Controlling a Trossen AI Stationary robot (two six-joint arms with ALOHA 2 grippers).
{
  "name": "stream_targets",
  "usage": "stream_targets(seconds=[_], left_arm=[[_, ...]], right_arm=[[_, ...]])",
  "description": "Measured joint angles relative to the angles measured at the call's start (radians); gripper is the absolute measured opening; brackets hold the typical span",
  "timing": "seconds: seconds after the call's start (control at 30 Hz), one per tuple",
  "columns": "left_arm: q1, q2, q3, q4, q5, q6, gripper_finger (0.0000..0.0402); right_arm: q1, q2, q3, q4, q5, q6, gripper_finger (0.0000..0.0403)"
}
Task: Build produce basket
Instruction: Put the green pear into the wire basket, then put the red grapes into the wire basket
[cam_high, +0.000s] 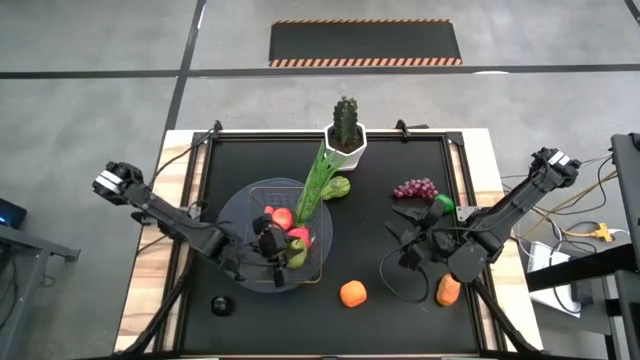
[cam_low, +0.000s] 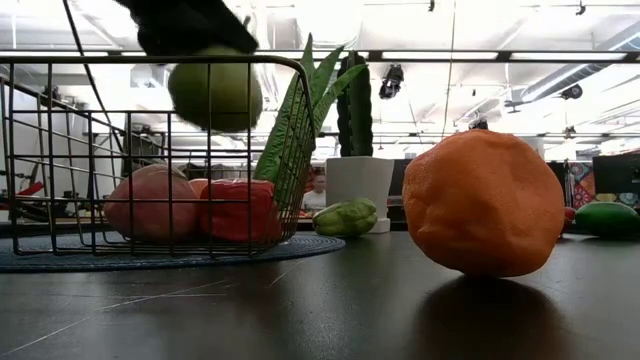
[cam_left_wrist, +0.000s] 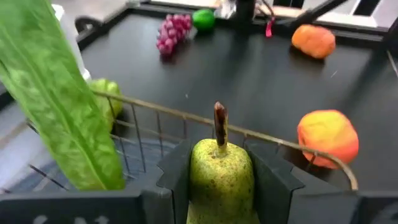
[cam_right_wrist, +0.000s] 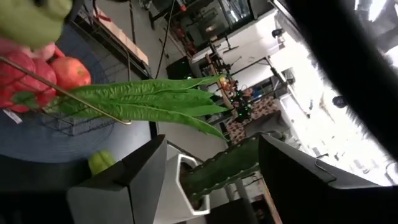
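The dark wire basket (cam_high: 258, 205) stands on a grey-blue disc at the table's left middle. It holds a pink apple (cam_low: 150, 205), a red pepper (cam_low: 236, 212) and a long leafy stalk (cam_high: 318, 180) that leans on its far rim. My left gripper (cam_high: 274, 246) is over the basket, shut on a green pear (cam_left_wrist: 221, 180). My right gripper (cam_right_wrist: 211, 180) hovers open at the right middle of the table (cam_high: 412, 250), with nothing between its fingers. Loose on the table lie an orange (cam_high: 352, 293), purple grapes (cam_high: 415, 188) and a green fruit (cam_high: 338, 187). My left gripper pinches the pear's body (cam_left_wrist: 198, 180) between its two fingers, one on each side, and the brown stem (cam_left_wrist: 219, 124) sticks out past the fingertips. The fingers slant down from the table's left. The pear hangs at the height of the basket's rim (cam_low: 215, 92), clear of the fruit below.
A cactus in a white pot (cam_high: 345, 135) stands at the far edge, behind the stalk. A small green fruit (cam_high: 443, 204) lies by the grapes, an orange piece (cam_high: 448, 290) lies near my right arm, and a small dark object (cam_high: 220, 305) lies near the front left.
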Motion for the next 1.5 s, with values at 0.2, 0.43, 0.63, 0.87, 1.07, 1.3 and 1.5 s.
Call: stream_targets(seconds=[0.2,0.43,0.63,0.87,1.07,1.3,1.5], left_arm=[[0.0,0.075,-0.002,0.027,0.055,-0.032,0.0112],[0.0,0.134,0.002,0.033,0.06,-0.033,0.0158],[0.0,0.135,-0.001,0.031,0.059,-0.082,0.0164],[0.001,0.125,-0.001,0.03,0.059,-0.07,0.0166],[0.0,0.079,0.016,0.031,0.075,0.021,0.0167],[-0.001,-0.037,0.017,0.039,0.073,0.102,0.0167],[-0.001,-0.093,0.006,0.176,0.045,0.322,0.0167]], right_arm=[[0.0,0.004,0.0,-0.001,0.0,0.04,0.0235],[0.0,0.006,0.0,-0.005,0.0,0.105,0.0235],[0.0,0.006,0.0,-0.005,0.0,0.116,0.0235],[0.0,0.006,0.0,-0.006,0.0,0.167,0.0233],[0.0,0.006,0.0,-0.007,0.0,0.287,0.0231],[-0.009,0.006,-0.001,-0.065,-0.074,0.462,0.0223],[-0.082,0.006,-0.001,-0.092,-0.286,0.626,0.0215]])
